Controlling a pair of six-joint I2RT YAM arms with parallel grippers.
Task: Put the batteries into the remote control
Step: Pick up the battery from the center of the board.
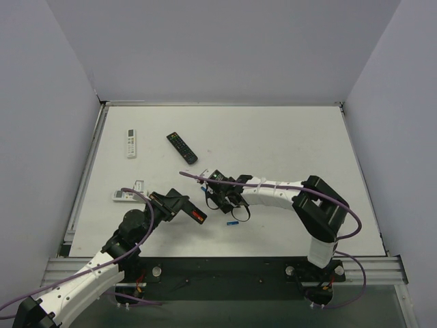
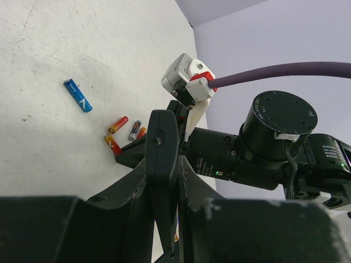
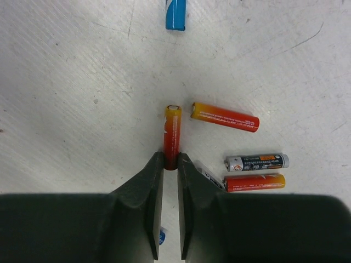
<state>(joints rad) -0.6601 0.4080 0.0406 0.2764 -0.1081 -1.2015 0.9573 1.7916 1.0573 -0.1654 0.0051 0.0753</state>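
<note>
My left gripper [image 1: 174, 203] is shut on the slim black remote control [image 1: 193, 212] and holds it above the table; a red-orange spot shows near its far end. In the left wrist view the remote [image 2: 160, 164] stands edge-on between my fingers [image 2: 125, 192]. My right gripper [image 3: 170, 163] is shut on the end of a red-orange battery [image 3: 172, 134] that lies on the table. Beside it lie two more red-orange batteries [image 3: 225, 116], a dark one [image 3: 256, 162] and a blue one [image 3: 175, 13]. The top view shows the right gripper [image 1: 220, 194] just right of the remote's end.
A black remote with coloured buttons [image 1: 181, 147] lies at the back centre. A white remote [image 1: 131, 143] lies at the back left, another [image 1: 126, 195] next to my left arm. A blue battery [image 1: 233, 223] lies near the front. Purple cables trail over both arms.
</note>
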